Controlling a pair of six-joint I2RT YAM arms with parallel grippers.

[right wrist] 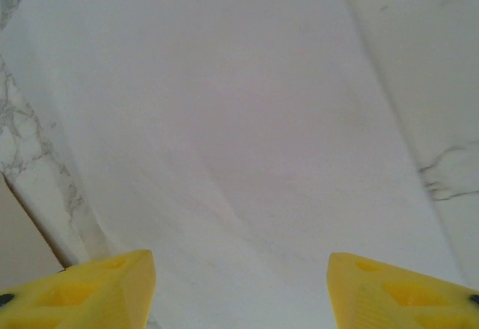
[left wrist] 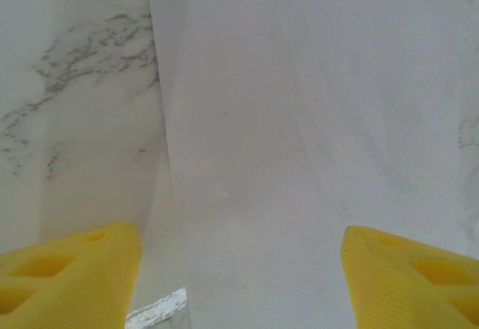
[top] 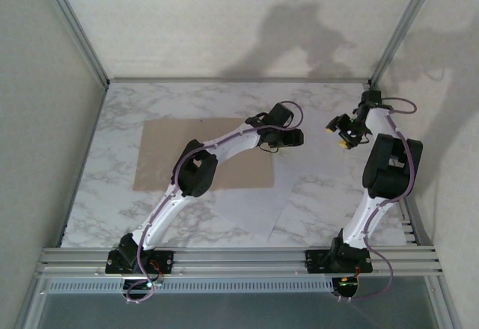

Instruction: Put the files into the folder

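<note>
Tan cardboard folder (top: 161, 157) flat on the white-grey marble tabletop (top: 112, 202), left of centre in the top view, partly hidden under the left arm (top: 217, 146) stretched across it. White paper files (top: 254, 202) flat on the marble, just right of the folder and nearer the arm bases, skewed against its edges. Files reaching well past the folder's near right corner, up along its right side, touching or slightly overlapping it; hard to say from this height. Sheet count not readable, just one pale shape.

Left gripper (top: 290, 139) just past the folder's right edge, over the files. In the left wrist view, yellow left fingers (left wrist: 67, 277) spread wide with nothing between them. White paper beneath, its straight edge running up left of centre, veined marble beside it.

Right gripper (top: 342, 134) apart from the left one, further right, toward the far right corner of the table, with the right arm (top: 385, 168) folded up behind it. In the right wrist view, yellow right fingers (right wrist: 90, 291) likewise wide apart, clamped on nothing, aimed at a broad white sheet. Marble on both sides of that sheet, and a sliver of tan folder at the lower left edge.
</note>
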